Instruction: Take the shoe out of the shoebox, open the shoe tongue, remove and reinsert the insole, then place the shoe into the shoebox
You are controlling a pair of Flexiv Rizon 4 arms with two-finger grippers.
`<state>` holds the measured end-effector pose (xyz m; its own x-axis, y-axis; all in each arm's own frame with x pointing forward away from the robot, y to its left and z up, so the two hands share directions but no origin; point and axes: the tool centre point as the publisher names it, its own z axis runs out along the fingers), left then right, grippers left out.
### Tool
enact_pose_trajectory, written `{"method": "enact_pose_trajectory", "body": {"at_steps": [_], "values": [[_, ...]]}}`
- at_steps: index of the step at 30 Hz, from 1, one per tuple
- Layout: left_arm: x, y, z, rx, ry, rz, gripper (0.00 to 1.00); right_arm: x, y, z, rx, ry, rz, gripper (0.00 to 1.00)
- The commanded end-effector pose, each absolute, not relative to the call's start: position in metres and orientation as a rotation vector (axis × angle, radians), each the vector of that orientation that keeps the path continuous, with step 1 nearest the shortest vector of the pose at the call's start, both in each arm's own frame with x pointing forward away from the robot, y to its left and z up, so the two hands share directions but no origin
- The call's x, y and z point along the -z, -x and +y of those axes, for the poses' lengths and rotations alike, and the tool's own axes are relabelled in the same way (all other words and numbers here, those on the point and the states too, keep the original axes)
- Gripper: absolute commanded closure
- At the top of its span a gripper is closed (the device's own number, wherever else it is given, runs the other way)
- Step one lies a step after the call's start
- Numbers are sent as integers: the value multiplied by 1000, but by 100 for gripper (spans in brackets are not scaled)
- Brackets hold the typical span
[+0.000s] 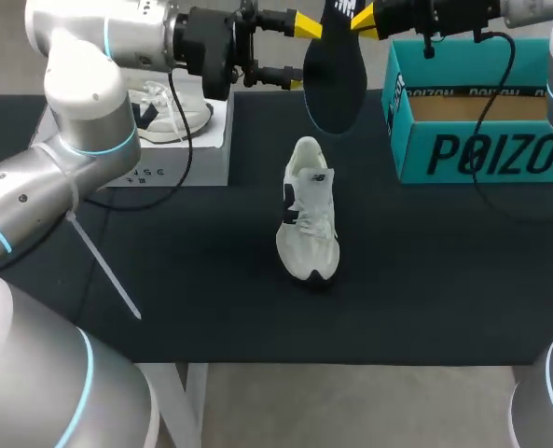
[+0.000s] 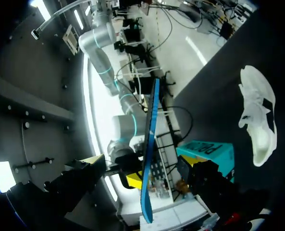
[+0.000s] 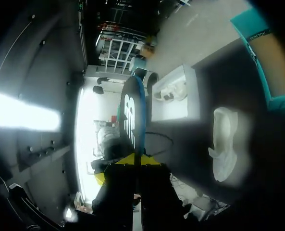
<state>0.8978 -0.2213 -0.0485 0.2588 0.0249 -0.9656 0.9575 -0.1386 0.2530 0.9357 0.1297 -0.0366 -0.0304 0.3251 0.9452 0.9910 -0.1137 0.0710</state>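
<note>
Our left end effector (image 1: pixel 299 54) sits over the far middle of the worktop (image 1: pixel 211 299). Its two yellow-tipped fingers are spread wide, one above the other, and grip nothing. They stand just left of the hanging insole. Whether the upper tip touches the insole we cannot tell.

At the far left of the worktop lies a white box (image 1: pixel 197 154) with a second shoe (image 1: pixel 175 114) resting on top of it.

Moving right, the dark insole (image 1: pixel 337 89) (image 2: pixel 148 159) (image 3: pixel 131 115) hangs in the air above the far middle. It is held at its upper end and its broad rounded end points down.

Nearer to us, the white shoe (image 1: pixel 309 210) (image 2: pixel 257 120) (image 3: pixel 224 144) stands on its sole in the middle of the worktop. Its opening is at the far end and its toe at the near end. It is outside the shoebox and apart from it.

Our right end effector (image 1: pixel 360 21) (image 3: pixel 135 161) comes in from the far right. It is clamped narrow on the insole's top, with a yellow tip pressing each face in the right wrist view.

At the far right stands the teal shoebox (image 1: pixel 481 154) (image 2: pixel 207 149), with its top open and a brown inside showing.
</note>
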Motion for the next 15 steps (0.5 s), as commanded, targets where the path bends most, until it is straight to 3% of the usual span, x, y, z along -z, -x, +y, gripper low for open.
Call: {"method": "enact_pose_trajectory", "body": {"at_steps": [1, 7, 9, 11, 14, 15], "values": [[53, -903, -228, 1118, -1395, 940, 0, 36, -941, 136, 1162, 1529, -1438, 100], [59, -905, -232, 1128, -1332, 966, 6, 40, -947, 135, 1194, 1585, -1413, 100], [61, -904, -233, 1133, -1336, 973, 16, 44, -950, 134, 1181, 1599, -1413, 100], [63, -904, -234, 1132, -1335, 977, 44, 47, -951, 134, 1171, 1611, -1408, 100], [64, -904, -234, 1134, -1330, 979, 67, 49, -952, 133, 1162, 1618, -1403, 100], [64, -904, -234, 1133, -1329, 978, 80, 49, -951, 133, 1159, 1617, -1400, 100]]}}
